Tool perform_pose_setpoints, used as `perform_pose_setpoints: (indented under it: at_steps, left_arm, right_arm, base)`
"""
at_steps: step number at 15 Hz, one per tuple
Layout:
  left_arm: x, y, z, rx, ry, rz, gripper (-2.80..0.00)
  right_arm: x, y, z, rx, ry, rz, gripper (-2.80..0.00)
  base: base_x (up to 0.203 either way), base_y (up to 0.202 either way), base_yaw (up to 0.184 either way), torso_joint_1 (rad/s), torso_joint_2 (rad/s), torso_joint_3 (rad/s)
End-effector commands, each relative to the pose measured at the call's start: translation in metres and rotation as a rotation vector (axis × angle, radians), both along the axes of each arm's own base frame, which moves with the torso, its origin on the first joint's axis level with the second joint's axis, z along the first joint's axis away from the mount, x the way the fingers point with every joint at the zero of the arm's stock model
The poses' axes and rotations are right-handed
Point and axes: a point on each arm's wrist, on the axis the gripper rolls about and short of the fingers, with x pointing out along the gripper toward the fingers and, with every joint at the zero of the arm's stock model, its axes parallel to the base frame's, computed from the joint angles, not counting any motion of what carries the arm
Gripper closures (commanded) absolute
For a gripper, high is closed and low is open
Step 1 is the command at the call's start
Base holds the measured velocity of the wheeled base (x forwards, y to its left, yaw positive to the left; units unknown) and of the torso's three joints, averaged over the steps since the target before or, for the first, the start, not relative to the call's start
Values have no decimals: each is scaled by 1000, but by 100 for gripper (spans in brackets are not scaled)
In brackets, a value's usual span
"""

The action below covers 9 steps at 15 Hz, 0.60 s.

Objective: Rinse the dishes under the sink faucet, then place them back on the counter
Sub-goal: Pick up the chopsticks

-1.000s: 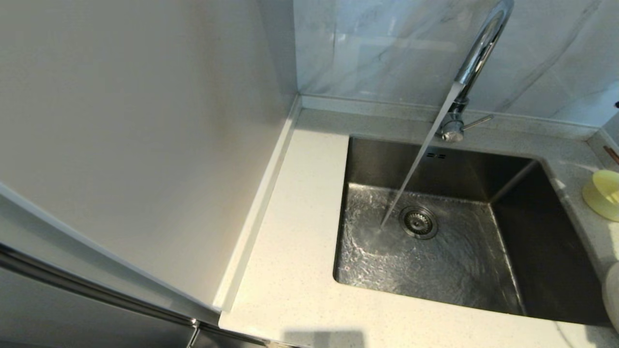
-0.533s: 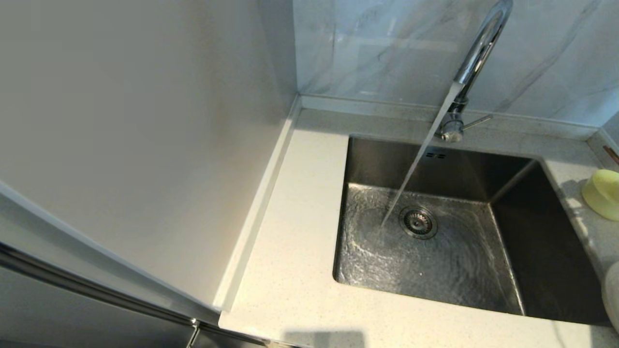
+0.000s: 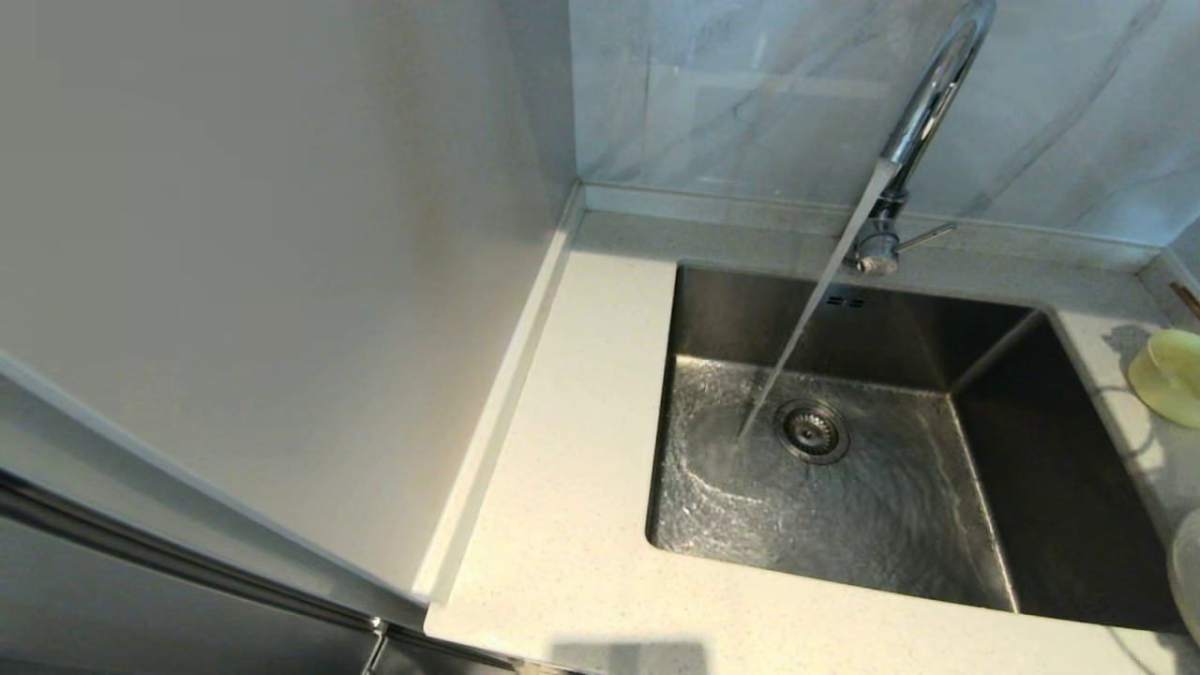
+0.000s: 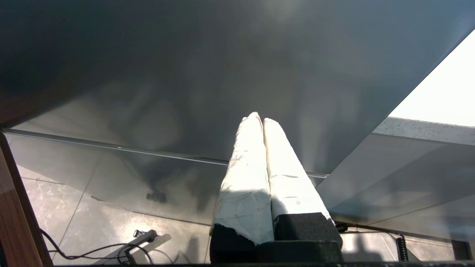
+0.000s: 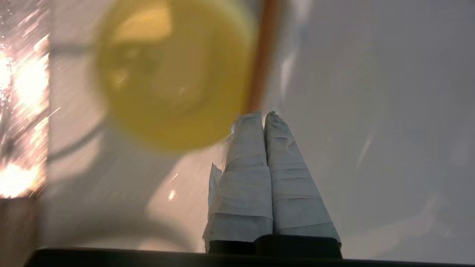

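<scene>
The pale-yellow bowl (image 3: 1168, 377) sits tilted at the right edge of the head view, on the counter (image 3: 562, 450) to the right of the sink (image 3: 881, 525). It also shows in the upper left of the right wrist view as a blurred yellow bowl (image 5: 167, 74). My right gripper (image 5: 261, 115) is shut, with nothing showing between its fingers. Its tips reach the bowl's edge, and I cannot tell if they touch it. Part of the cream-white plate (image 3: 1189, 574) shows lower right. Water runs from the faucet (image 3: 923, 103) into the sink beside the drain (image 3: 812, 430). My left gripper (image 4: 261, 119) is shut and parked low by a dark cabinet front.
A tall pale panel (image 3: 262, 262) walls off the counter's left side. A marble backsplash (image 3: 750, 94) rises behind the low raised back edge. The faucet's side lever (image 3: 928, 236) points right. A cable lies on the floor (image 4: 96, 252) in the left wrist view.
The bowl has rocked in place, first showing its foot ring, then its rounded outside, now tilted again. The shadows on the counter beside it have shifted. Water keeps running.
</scene>
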Motion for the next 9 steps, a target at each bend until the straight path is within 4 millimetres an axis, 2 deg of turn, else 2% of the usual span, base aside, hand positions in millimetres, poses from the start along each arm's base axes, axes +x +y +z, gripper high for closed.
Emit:
perform_pose_setpoints:
  at_steps: [1,5,9]
  left_arm:
    - [0,0,0,0,0,0,0]
    - [0,0,0,0,0,-1,0]
    - [0,0,0,0,0,1,0]
  right_arm:
    - [14,-19,-18,-12,-12,-10,0]
    - [26,-36,-33,-39,-43,-21,0]
    - [29,-38,-37,-38,-40,-19,0]
  base:
    - [0,0,0,0,0,0]
    - [0,0,0,0,0,0]
    - [0,0,0,0,0,0]
